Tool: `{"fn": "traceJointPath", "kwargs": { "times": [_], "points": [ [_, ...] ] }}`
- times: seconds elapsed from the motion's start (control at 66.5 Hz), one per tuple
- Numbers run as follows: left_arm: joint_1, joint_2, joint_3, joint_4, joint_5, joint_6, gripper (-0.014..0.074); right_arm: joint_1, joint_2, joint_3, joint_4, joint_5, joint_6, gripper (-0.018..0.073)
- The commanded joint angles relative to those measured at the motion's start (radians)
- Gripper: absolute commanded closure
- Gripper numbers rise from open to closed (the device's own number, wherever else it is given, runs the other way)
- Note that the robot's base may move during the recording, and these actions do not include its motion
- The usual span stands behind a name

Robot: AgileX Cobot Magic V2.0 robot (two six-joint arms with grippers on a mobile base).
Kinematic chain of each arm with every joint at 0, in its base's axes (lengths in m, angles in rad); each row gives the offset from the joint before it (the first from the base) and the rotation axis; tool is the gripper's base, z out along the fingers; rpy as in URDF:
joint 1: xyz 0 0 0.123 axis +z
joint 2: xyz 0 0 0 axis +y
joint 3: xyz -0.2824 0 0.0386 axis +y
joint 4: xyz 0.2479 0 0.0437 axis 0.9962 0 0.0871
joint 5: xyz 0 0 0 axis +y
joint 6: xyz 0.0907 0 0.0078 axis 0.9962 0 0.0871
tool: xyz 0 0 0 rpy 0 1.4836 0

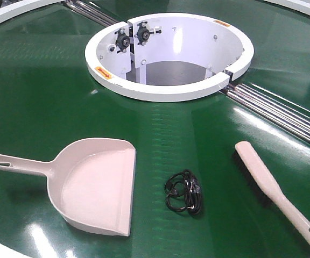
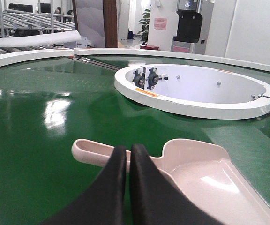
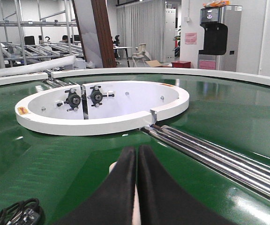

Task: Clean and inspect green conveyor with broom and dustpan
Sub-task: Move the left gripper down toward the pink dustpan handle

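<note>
The green conveyor (image 1: 36, 107) fills the front view. The beige dustpan (image 1: 98, 188) lies flat at the front left, its handle pointing left. The broom (image 1: 268, 183) lies at the front right, black bristles on its left side, hang hole at the near end. Neither gripper shows in the front view. In the left wrist view my left gripper (image 2: 128, 149) is shut with nothing in it, hovering in front of the dustpan (image 2: 205, 173) handle. In the right wrist view my right gripper (image 3: 137, 149) is shut with nothing held, over the broom (image 3: 112, 166), which is mostly hidden behind the fingers.
A coiled black cable (image 1: 184, 192) lies on the belt between dustpan and broom. The white ring housing (image 1: 168, 54) stands at the belt's middle, with steel rollers (image 1: 284, 110) running off to its right. The cable (image 3: 18, 212) shows low left in the right wrist view.
</note>
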Motion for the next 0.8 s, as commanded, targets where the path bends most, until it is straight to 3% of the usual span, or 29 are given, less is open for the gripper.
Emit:
{"fn": "traceJointPath", "kwargs": {
  "times": [0.0,0.135,0.226,0.527,0.692,0.782],
  "points": [
    [0.0,-0.014,0.03,-0.001,-0.088,0.006,0.0603,-0.005,-0.011,0.022,0.0,-0.073,-0.007,0.0568],
    [0.0,-0.013,0.007,-0.001,-0.223,0.007,0.0603,-0.005,-0.011,0.022,0.0,-0.073,-0.007,0.0568],
    [0.0,0.005,-0.053,-0.015,-0.206,0.003,0.0603,-0.005,-0.011,0.022,0.0,-0.073,-0.007,0.0568],
    [0.0,0.302,-0.467,-0.034,0.262,0.009,0.0603,-0.005,-0.011,0.022,0.0,-0.073,-0.007,0.0568],
    [0.0,0.511,-0.623,-0.036,0.552,0.128,0.0603,-0.005,-0.011,0.022,0.0,-0.073,-0.007,0.0568],
    [0.0,0.577,-0.644,-0.036,0.605,0.145,0.0603,-0.005,-0.011,0.022,0.0,-0.073,-0.007,0.0568]
  ]
}}
